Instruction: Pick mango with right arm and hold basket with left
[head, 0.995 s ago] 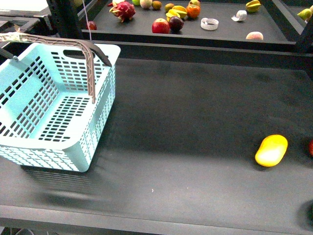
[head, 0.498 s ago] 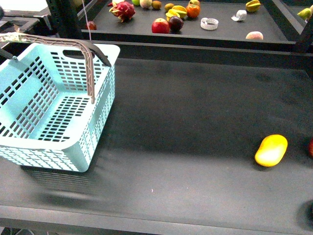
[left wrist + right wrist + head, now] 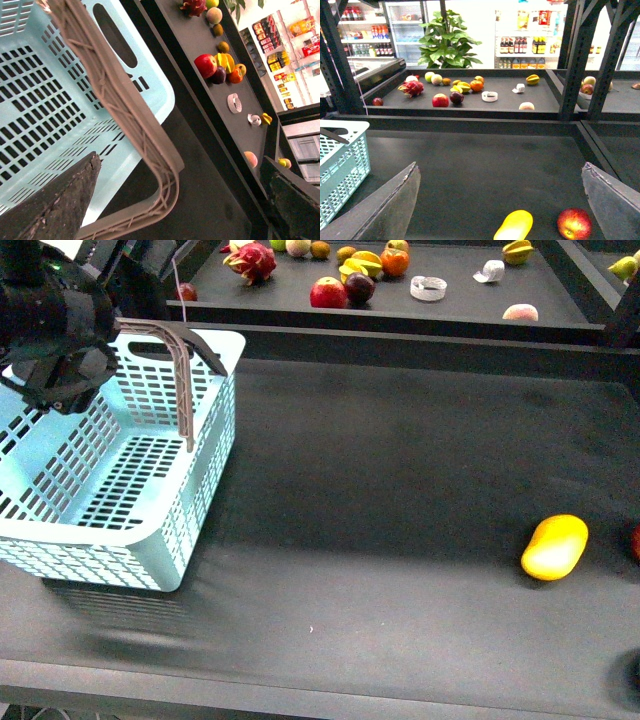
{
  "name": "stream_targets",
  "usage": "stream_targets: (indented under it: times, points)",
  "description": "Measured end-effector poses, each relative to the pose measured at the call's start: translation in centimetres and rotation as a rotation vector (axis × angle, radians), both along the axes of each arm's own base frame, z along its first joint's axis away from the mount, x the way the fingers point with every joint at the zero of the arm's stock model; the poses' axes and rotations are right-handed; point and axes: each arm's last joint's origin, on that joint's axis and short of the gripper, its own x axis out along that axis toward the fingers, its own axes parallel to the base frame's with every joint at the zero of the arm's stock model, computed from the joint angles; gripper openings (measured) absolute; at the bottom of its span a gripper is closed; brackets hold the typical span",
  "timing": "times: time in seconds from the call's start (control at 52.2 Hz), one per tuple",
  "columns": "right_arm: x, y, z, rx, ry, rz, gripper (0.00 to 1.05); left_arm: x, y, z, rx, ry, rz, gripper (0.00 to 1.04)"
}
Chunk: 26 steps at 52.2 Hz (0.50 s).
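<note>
The yellow mango [image 3: 555, 547] lies on the black table at the front right, and shows in the right wrist view [image 3: 514, 225] ahead of my open, empty right gripper [image 3: 500, 212]. That gripper is out of the front view. The light-blue basket [image 3: 100, 460] with its brown handle [image 3: 185, 370] stands at the left. My black left arm [image 3: 55, 325] hangs over the basket's far left rim. In the left wrist view my left gripper [image 3: 180, 210] is open, and the handle's corner [image 3: 162, 185] lies between its fingers [image 3: 60, 200], untouched.
A red apple [image 3: 575, 223] lies just right of the mango, at the table's right edge [image 3: 636, 540]. The back shelf [image 3: 450, 310] holds several fruits, including a dragon fruit [image 3: 252, 260] and a red apple [image 3: 328, 292]. Black frame posts [image 3: 572, 55] stand at the sides.
My left arm has come into the front view at the top left, over the basket's far rim by the handle. The basket and the mango have not moved.
</note>
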Motion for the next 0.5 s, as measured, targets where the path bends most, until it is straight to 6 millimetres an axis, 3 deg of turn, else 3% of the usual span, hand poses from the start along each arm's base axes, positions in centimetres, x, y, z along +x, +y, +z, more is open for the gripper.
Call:
stream_targets:
  times: [0.287,0.498]
  points:
    - [0.0,0.0,0.0,0.0,0.0,0.0,0.96,4.1,1.5,-2.1,-0.018,0.033,0.032,0.97]
    - [0.0,0.0,0.0,0.0,0.0,0.0,0.96,6.0,2.7,-3.1,-0.036,0.038,0.054,0.97]
